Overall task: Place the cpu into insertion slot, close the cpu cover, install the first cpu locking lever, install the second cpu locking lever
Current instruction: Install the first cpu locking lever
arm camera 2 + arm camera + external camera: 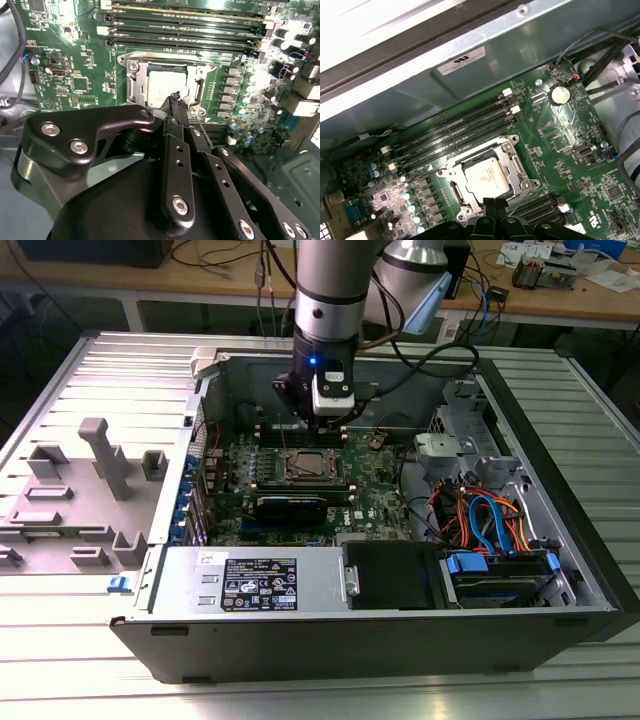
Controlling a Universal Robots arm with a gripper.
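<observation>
The cpu (487, 178) (166, 88) lies flat in the insertion slot (308, 466), a dull grey square inside the silver rim. The cpu cover (516, 169) (136, 84) lies down around it as a silver frame with the chip showing through its window. My gripper (175, 97) (491, 203) (318, 426) hovers just above one edge of the socket, shut, with nothing seen between its fingers. A thin locking lever rod (521, 199) (200, 125) runs along that same side of the socket, close to the fingertips; whether it is latched I cannot tell.
The open computer case (390, 635) lies on a ribbed metal table. Long black memory slots (455, 132) flank the socket, and a black card (290, 508) sits on its other side. Coloured cables (490, 520) crowd the exterior view's right. Grey fixtures (95, 480) stand at its left.
</observation>
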